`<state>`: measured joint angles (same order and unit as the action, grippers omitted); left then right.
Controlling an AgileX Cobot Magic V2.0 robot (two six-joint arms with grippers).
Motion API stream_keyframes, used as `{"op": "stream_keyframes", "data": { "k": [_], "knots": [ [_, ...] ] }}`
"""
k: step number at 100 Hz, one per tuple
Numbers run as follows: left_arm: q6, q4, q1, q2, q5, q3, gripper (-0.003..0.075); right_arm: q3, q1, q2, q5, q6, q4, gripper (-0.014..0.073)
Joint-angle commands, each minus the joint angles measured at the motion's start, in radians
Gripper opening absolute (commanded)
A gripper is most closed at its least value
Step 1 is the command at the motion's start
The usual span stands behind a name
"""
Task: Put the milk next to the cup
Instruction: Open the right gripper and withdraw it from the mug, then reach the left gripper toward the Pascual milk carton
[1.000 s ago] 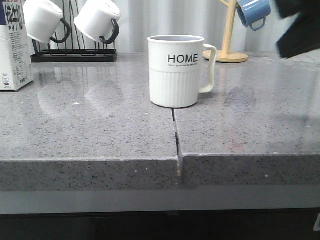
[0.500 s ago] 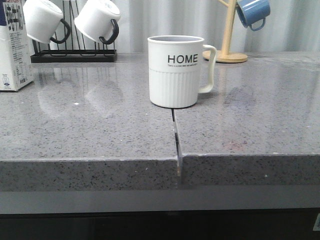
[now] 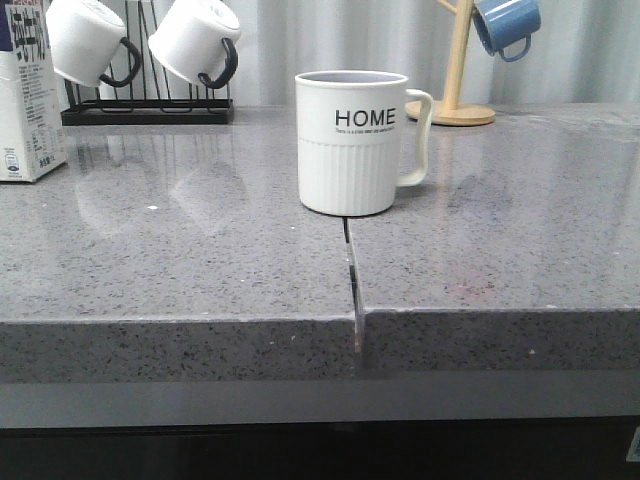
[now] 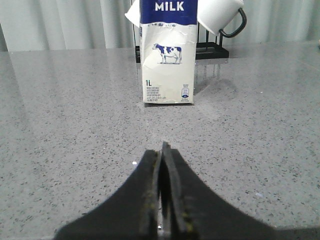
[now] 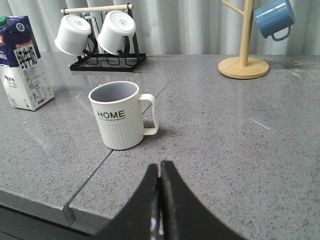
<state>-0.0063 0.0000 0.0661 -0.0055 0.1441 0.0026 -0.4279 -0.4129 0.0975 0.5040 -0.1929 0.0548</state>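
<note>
Approach stage: both pincers closed and empty, milk not yet grasped.

The left pincer [image 4: 162,192] has its jaws pressed together, holds nothing, and points straight at the milk [image 4: 167,52], which stands upright on the grey surface [image 4: 65,130] some way ahead of it. The right pincer [image 5: 160,200] is likewise closed and empty, aimed toward the cup [image 5: 122,116]. In the front view the milk sits at the far left edge, just beside the black mug rack [image 3: 148,108], well apart from the cup at centre, handle to the right. Judgement: the reach is in hand; the next move calls for the left pincer to open wide, advance, and clamp the carton's sides before carrying it rightward.
</note>
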Motion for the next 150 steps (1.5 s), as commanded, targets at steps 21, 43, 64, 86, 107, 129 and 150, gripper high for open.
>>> {"op": "stream_keyframes", "data": {
  "k": [21, 43, 64, 86, 107, 129, 150],
  "knots": [
    [-0.003, -0.007, -0.001, -0.033, -0.229, 0.015, -0.0021, -0.011, -0.002, -0.003, -0.056, 0.009, -0.004, -0.007],
    [-0.003, -0.007, -0.001, -0.033, -0.059, -0.147, -0.0021, -0.011, -0.002, -0.003, -0.056, 0.009, -0.004, -0.007],
    [-0.003, 0.0, -0.001, 0.001, 0.119, -0.28, -0.0021, -0.011, -0.002, -0.003, -0.056, 0.009, -0.004, -0.007],
    [-0.003, 0.005, 0.001, 0.15, 0.167, -0.372, 0.0113, -0.011, -0.002, -0.003, -0.056, 0.009, -0.004, -0.007],
    [-0.003, -0.014, 0.001, 0.353, 0.032, -0.441, 0.0673, -0.011, -0.002, -0.003, -0.056, 0.009, -0.004, -0.007],
    [-0.003, -0.014, 0.001, 0.542, -0.119, -0.475, 0.0625, -0.011, -0.002, -0.003, -0.056, 0.009, -0.004, -0.007],
    [-0.005, -0.014, 0.001, 0.71, -0.226, -0.528, 0.0596, -0.011, -0.002, -0.003, -0.056, 0.009, -0.004, -0.007]
  ]
}}
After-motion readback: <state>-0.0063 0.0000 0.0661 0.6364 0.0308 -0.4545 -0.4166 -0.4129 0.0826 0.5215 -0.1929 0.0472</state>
